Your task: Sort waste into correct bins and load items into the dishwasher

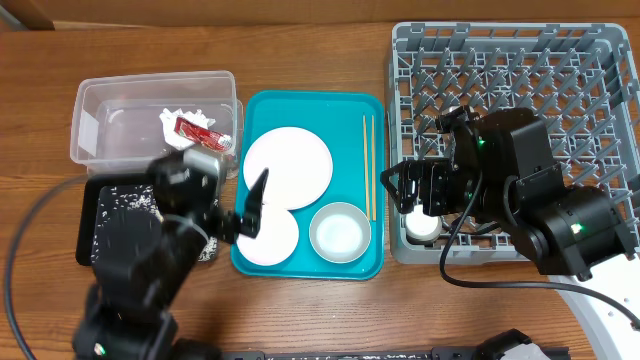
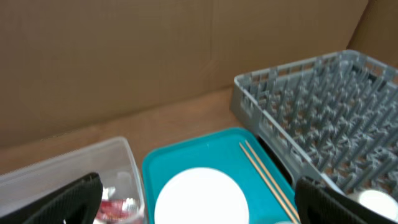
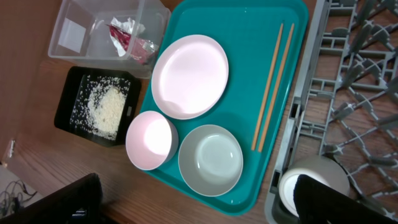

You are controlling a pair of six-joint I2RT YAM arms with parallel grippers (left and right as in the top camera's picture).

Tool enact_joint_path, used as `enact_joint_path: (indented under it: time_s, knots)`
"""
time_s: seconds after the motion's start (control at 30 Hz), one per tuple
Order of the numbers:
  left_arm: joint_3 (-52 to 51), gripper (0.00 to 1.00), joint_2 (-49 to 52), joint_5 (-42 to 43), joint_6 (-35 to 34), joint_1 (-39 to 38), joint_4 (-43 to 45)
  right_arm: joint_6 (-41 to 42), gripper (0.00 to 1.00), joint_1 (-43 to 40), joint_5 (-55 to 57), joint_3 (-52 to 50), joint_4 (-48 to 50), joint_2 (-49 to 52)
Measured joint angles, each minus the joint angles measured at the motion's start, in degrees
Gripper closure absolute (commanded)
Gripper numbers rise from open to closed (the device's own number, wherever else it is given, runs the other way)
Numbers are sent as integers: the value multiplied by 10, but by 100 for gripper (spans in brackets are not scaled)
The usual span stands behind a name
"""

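Note:
The white-pink plate point(image 1: 288, 166), smaller dish point(image 1: 272, 238), grey-sided bowl point(image 1: 340, 232) and two chopsticks point(image 1: 369, 165) lie on the teal tray point(image 1: 310, 104). The white cup point(image 1: 422, 227) stands in the front-left corner of the grey dish rack point(image 1: 520, 70). The napkin point(image 1: 185, 116) and red packet point(image 1: 197, 130) lie in the clear tub point(image 1: 100, 95). Rice point(image 1: 130, 198) lies in the black tray point(image 1: 88, 225). My left gripper point(image 1: 250, 207) is open and empty high over the gap between the clear tub and the teal tray. My right gripper point(image 1: 405, 188) is open well above the cup point(image 3: 308, 183).
The brown wooden table point(image 1: 320, 310) shows in front of the trays. A cardboard wall point(image 2: 155, 56) stands behind the table. A black cable point(image 1: 30, 230) loops at the left edge. The rack's upright pegs point(image 3: 357, 106) rise below my right gripper.

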Motion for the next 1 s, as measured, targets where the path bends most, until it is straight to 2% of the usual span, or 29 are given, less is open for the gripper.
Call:
enact_joint_path:
  time_s: [0.2, 0.4, 0.67, 0.8, 1.0]
  knots:
    - [-195, 0, -145, 15, 7, 2, 132, 0, 0, 0, 0, 0, 0, 0]
    - [-341, 0, -264, 21, 6, 3, 199, 0, 0, 0, 0, 0, 0, 1]
    - [-450, 0, -369, 23, 6, 3, 219, 0, 0, 0, 0, 0, 0, 1]
    - [-498, 0, -376, 35, 6, 3, 269, 0, 0, 0, 0, 0, 0, 1]
    - [-518, 0, -377, 48, 6, 3, 247, 0, 0, 0, 0, 0, 0, 1]
